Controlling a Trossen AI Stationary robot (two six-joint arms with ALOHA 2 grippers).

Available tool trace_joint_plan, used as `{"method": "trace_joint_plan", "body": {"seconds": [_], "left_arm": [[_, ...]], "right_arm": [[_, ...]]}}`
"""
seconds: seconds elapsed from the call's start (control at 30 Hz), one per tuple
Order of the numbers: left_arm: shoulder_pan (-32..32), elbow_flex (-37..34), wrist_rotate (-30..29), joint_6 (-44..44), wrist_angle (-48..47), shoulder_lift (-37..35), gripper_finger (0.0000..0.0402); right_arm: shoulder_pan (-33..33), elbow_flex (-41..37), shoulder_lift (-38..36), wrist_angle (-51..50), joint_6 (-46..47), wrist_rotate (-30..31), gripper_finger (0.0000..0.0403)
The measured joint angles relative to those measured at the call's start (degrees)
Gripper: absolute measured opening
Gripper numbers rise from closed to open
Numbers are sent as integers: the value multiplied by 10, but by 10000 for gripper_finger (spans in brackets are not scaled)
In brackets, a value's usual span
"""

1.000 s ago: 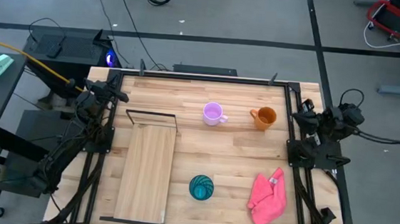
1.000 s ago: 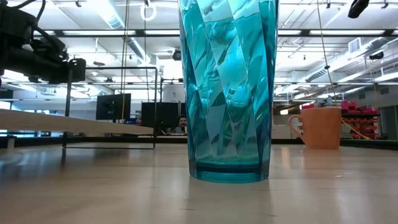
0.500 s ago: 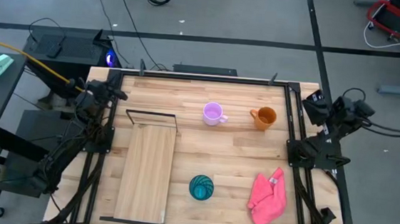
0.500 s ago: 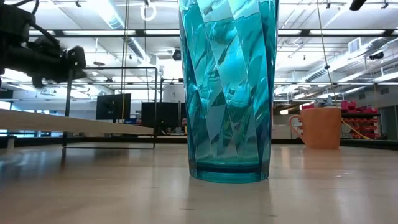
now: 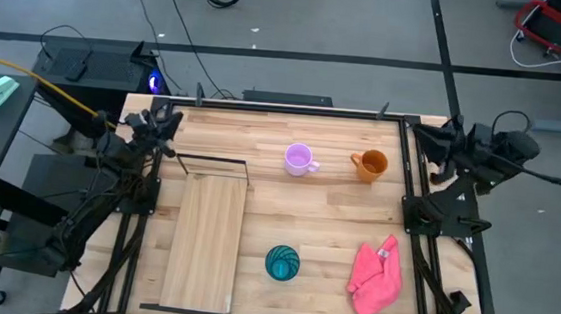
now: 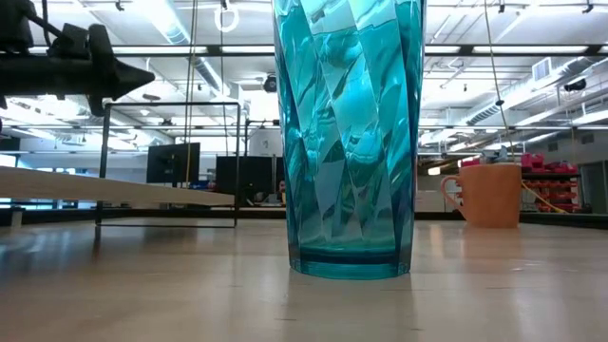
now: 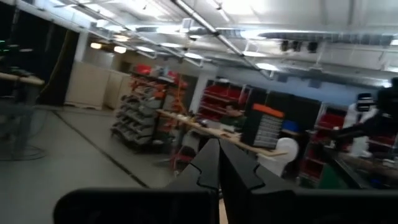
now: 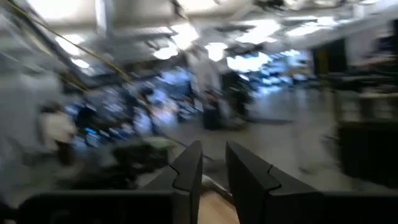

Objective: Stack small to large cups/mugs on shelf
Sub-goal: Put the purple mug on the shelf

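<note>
My left gripper [image 7: 219, 163] has its two dark fingers [image 7: 239, 177] pressed together, empty, pointing toward twelve o'clock into a workshop hall. Shelving racks [image 7: 140, 118] stand at ten o'clock; a person [image 7: 362, 112] at two o'clock.

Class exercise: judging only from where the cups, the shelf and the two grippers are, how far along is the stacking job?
Done: nothing. The purple mug, orange mug and teal cup stand apart on the table, off the shelf. In hand: nothing; the left gripper is shut and empty at the table's far corner, the right gripper open opposite. Left: all the stacking.
</note>
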Motion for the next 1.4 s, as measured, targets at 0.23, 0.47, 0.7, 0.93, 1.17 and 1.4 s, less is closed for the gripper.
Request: {"method": "trace_joint_plan", "body": {"seconds": [0.23, 0.47, 0.7, 0.93, 1.17, 1.4], "left_arm": [[-12, 0, 0, -1, 5, 0, 26], [-20, 0, 0, 3, 22, 0, 9], [-21, 0, 0, 5, 23, 0, 24], [-21, 0, 24, 5, 23, 0, 28], [-21, 0, 57, 4, 23, 0, 9], [-21, 0, 57, 2, 22, 0, 22]], "right_arm": [[0, 105, 84, -42, 1, 55, 80], [0, 139, 106, -70, 34, 57, 80], [0, 139, 121, -289, 260, -82, 80], [0, 109, 219, -337, 389, -133, 80], [0, 91, 360, -306, 456, -135, 80], [-23, 101, 451, -242, 383, -135, 80]]}}
